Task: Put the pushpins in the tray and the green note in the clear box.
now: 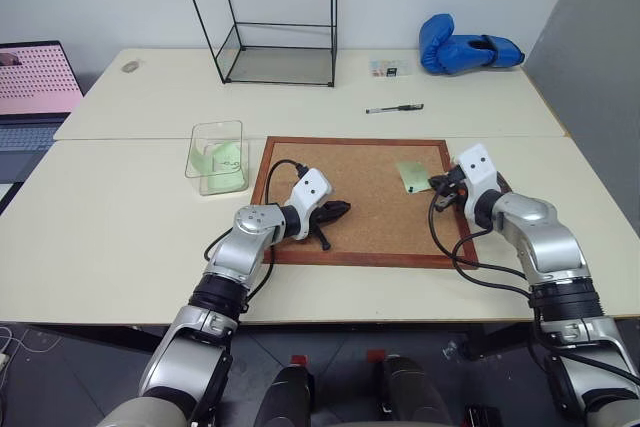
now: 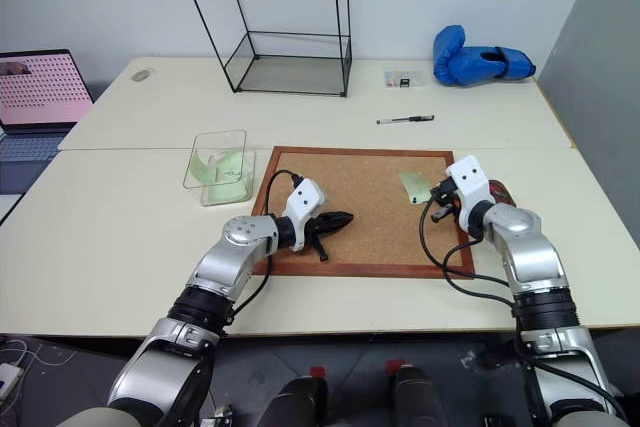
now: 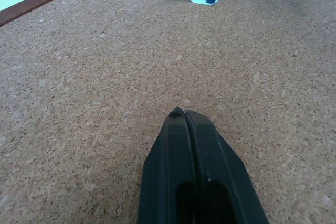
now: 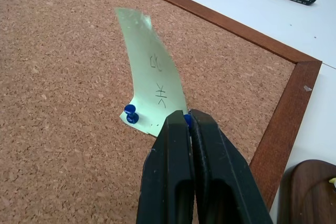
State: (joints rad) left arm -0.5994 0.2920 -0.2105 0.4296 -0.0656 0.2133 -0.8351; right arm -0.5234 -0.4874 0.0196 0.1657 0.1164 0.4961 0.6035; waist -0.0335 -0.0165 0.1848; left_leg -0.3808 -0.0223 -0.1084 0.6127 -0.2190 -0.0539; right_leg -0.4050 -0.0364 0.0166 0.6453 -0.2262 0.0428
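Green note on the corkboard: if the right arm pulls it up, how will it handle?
Probably floppy: the green note already curls up off the corkboard. It looks like thin, light paper, so it may flutter or slip. A blue pushpin pierces its corner, so tugging risks a tear.

Open corkboard (image 1: 370,202) (pen (image 1: 394,108) beyond)

Bright, even indoor light; soft faint shadows; sharp focus throughout; no noticeable glare
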